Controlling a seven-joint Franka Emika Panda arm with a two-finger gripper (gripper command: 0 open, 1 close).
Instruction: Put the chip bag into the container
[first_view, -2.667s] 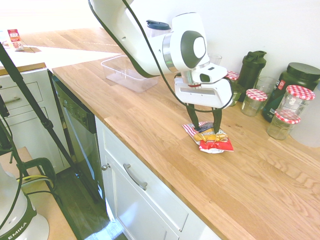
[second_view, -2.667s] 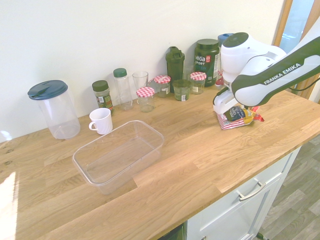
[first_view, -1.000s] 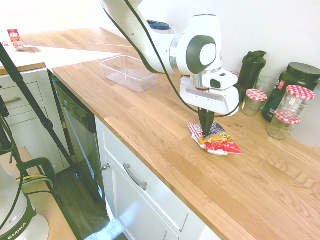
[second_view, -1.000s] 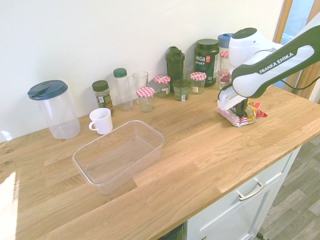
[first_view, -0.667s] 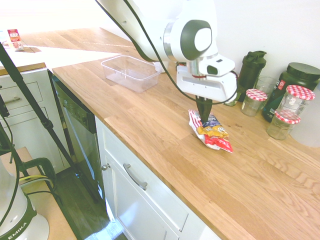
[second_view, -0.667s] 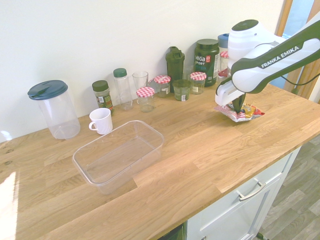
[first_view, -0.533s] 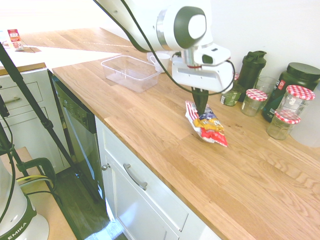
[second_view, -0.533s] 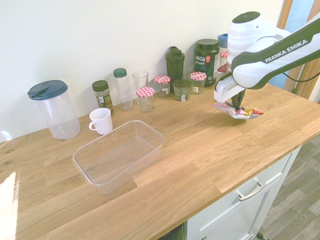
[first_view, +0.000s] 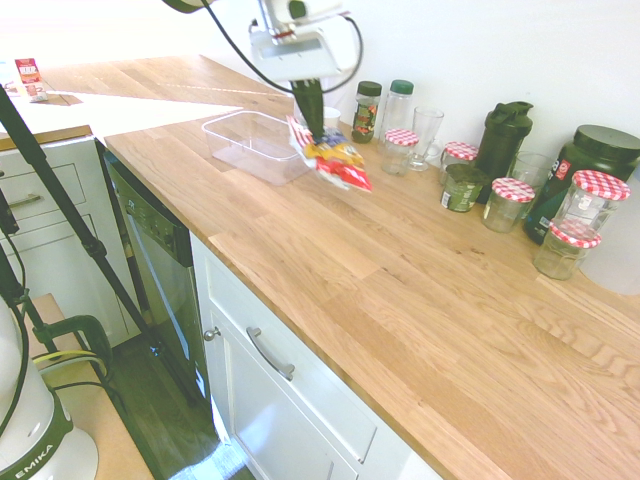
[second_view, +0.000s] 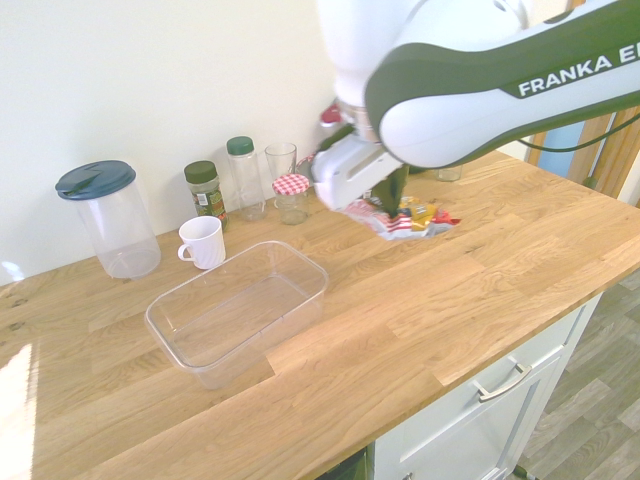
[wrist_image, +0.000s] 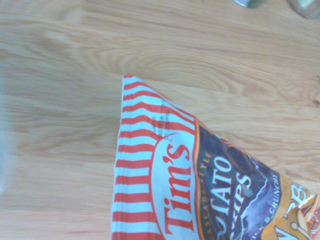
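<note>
My gripper (first_view: 313, 128) is shut on the striped end of the chip bag (first_view: 335, 163), a crinkled red, yellow and dark blue bag that hangs tilted in the air above the wooden counter. In the second exterior view the chip bag (second_view: 412, 217) hangs under my gripper (second_view: 393, 202), to the right of the container (second_view: 238, 311). The container (first_view: 257, 146) is a shallow clear plastic tub, empty, just beyond the bag's striped end. Up close, the wrist view shows the chip bag (wrist_image: 190, 190) with its red and white stripes over bare wood.
Along the wall stand jars with red-checked lids (first_view: 510, 204), a dark shaker bottle (first_view: 502, 138), a large dark tub (first_view: 582, 170), spice bottles (second_view: 206, 192), a glass (second_view: 281, 162), a white mug (second_view: 203, 242) and a clear pitcher with a dark lid (second_view: 106, 218). The counter's front edge (first_view: 300, 320) drops to drawers.
The gripper has lifted the chip bag off the counter and carried it a long way toward the container, from beside the jars to just short of the tub.
</note>
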